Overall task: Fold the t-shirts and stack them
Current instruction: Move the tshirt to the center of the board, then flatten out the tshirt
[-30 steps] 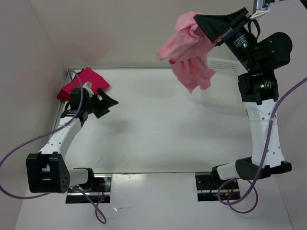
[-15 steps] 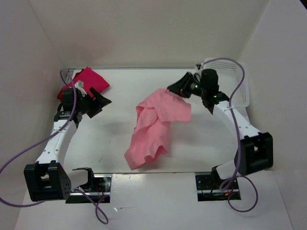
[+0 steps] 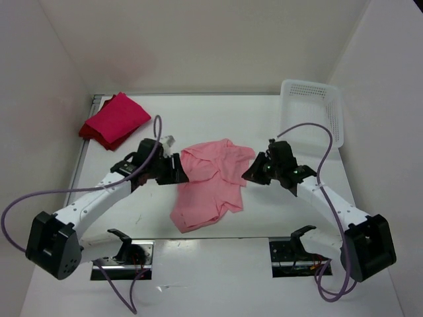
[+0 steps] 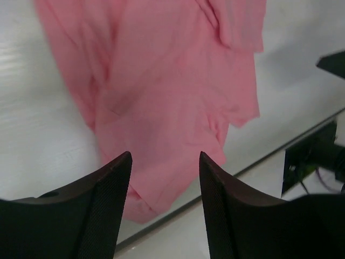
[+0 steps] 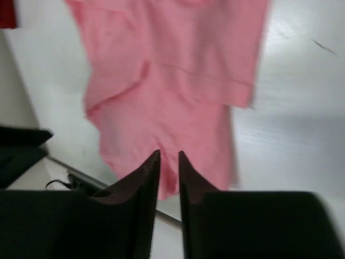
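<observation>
- The white perforated basket (image 3: 334,112) stands at the table's (image 3: 218,119) far right corner, apart from every shirt.
- The salmon pink t-shirt (image 3: 211,185) lies crumpled mid-table, between both arms.
- The red t-shirts (image 3: 115,120) lie folded in a pile at the far left corner.
- The left gripper (image 4: 163,162) hovers over the pink cloth, jaws well apart, gripping nothing.
- The right gripper (image 5: 168,156) shows only a narrow slit at the shirt's right edge; whether it nips cloth I cannot tell.
</observation>
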